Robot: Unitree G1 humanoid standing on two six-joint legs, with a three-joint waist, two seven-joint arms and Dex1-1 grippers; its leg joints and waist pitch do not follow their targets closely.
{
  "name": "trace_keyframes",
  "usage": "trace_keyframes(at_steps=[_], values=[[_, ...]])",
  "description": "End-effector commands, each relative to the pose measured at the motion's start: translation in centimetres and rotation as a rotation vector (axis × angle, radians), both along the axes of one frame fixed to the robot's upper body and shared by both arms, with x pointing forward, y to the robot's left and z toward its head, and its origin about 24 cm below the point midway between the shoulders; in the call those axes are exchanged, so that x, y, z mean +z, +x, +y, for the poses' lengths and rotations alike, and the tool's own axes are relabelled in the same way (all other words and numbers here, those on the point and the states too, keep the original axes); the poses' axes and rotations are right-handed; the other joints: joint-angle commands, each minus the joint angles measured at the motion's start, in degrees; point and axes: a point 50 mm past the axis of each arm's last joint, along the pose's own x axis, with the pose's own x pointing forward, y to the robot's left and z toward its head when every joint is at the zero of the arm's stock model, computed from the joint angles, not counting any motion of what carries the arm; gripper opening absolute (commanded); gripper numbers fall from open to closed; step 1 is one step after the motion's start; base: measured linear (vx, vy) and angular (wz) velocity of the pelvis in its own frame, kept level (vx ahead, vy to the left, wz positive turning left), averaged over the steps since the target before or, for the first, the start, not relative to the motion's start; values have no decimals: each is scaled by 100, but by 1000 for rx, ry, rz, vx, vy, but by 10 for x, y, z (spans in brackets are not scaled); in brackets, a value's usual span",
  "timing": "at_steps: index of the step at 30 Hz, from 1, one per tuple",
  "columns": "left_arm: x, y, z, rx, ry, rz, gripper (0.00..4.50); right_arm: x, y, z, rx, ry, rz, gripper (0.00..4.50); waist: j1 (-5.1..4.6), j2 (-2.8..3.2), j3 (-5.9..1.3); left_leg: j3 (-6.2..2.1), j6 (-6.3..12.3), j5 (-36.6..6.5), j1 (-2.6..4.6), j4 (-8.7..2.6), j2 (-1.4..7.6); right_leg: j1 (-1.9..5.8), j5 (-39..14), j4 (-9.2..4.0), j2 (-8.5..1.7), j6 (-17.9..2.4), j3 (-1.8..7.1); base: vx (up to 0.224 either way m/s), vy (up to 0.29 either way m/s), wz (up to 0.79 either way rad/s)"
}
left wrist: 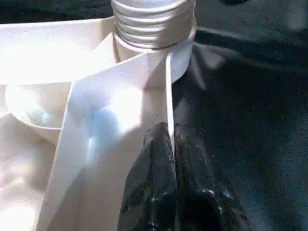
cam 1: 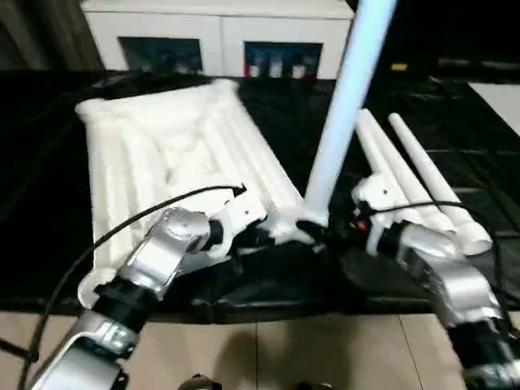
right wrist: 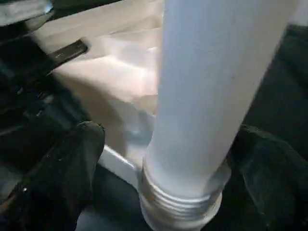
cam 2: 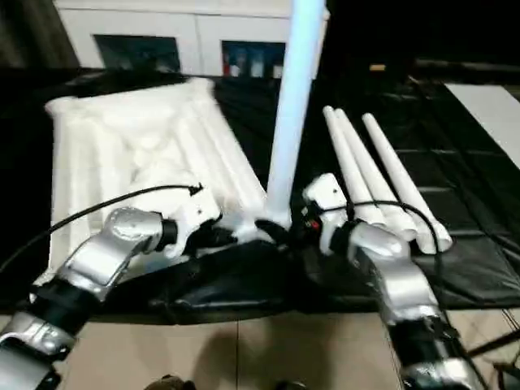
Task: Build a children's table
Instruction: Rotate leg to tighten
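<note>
The white tabletop [cam 1: 162,146] lies upside down on the black mat, ribbed underside up. One white leg [cam 1: 345,106] stands upright in its near right corner socket, with the threaded end [left wrist: 154,29] seated there. Three more legs [cam 1: 406,179] lie side by side to the right. My left gripper [cam 1: 264,236] is shut on the thin rim wall of the tabletop [left wrist: 120,106] beside that socket. My right gripper [cam 1: 329,231] is open around the base of the upright leg [right wrist: 211,96], a finger [right wrist: 62,173] on each side, clear of the tube.
The black mat [cam 1: 455,114] covers the work surface, and its front edge drops to the tiled floor [cam 1: 268,349]. A white cabinet [cam 1: 219,32] stands at the back. A flat white board [cam 1: 500,101] lies at the far right. A black cable [cam 1: 122,227] loops over my left forearm.
</note>
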Motion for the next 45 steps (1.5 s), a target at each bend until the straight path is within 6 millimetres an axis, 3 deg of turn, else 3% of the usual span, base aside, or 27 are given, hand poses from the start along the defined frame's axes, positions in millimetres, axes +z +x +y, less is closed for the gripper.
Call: trace_keyframes(at_steps=[1,3,5,12,13,16,29,37,39,41,42,45], values=[[11,-4,-11,-112,-18,-43,0,3,-6,-1,65,-11,12,446,-17,17,-382,-111,216,-1494,235,-448,349,267,-1823,-418,-347,-1014,320,0,0,0],[12,-5,-10,-125,-14,-46,0,3,-6,-3,64,-23,17,446,-37,13,-366,-131,132,-1672,227,-463,344,285,-2082,-438,-362,-980,313,0,0,0],[11,-6,-8,-146,-14,-42,0,1,-8,-5,84,-54,37,446,-47,-8,-397,-161,104,-1529,171,-471,344,337,-1989,-402,-378,-937,309,0,0,0],[11,-5,-6,-145,-8,-49,0,-3,-9,-11,101,-122,67,446,-28,-46,-422,-137,265,-1143,147,-422,330,357,-1649,-352,-387,-1056,315,0,0,0],[11,-5,-6,-146,-8,-49,0,-4,-8,-13,95,-133,71,419,-28,-39,-424,-137,276,-1106,148,-418,330,354,-1633,-347,-384,-1068,312,0,0,0],[10,-5,-7,-148,-8,-51,0,-6,-7,-15,83,-139,79,408,-26,-36,-435,-132,304,-1033,155,-406,332,352,-1526,-332,-375,-1109,311,0,0,0],[8,-6,-8,-159,-2,-51,0,-6,-6,-14,80,-109,66,282,-20,-8,-449,-137,355,-934,139,-382,333,373,-1290,-290,-370,-1204,302,0,0,0],[7,-6,-8,-165,7,-42,0,-13,-7,-13,69,-112,89,270,-25,-15,-453,-139,339,-945,134,-377,329,384,-1278,-283,-371,-1216,300,0,0,0],[5,-4,-9,-133,1,-36,0,-21,0,-16,-29,-140,95,270,-32,-7,-451,-134,315,-949,135,-373,329,370,-1307,-290,-378,-1231,302,0,0,0],[5,-1,-15,-79,-31,-32,0,-31,10,-15,-190,-109,130,270,-94,-17,-421,-145,206,-1196,114,-395,297,375,-1721,-332,-368,-1140,281,0,0,0],[5,-1,-15,-79,-31,-32,0,-31,10,-15,-190,-109,130,270,-109,-17,-416,-157,161,-1290,111,-404,293,384,-1917,-360,-376,-1082,271,0,0,0],[6,8,-25,29,-60,-42,0,-40,20,-3,-353,-24,184,269,-209,-16,-386,-176,25,-1699,152,-421,287,354,-2490,-437,-368,-903,257,0,0,0]])
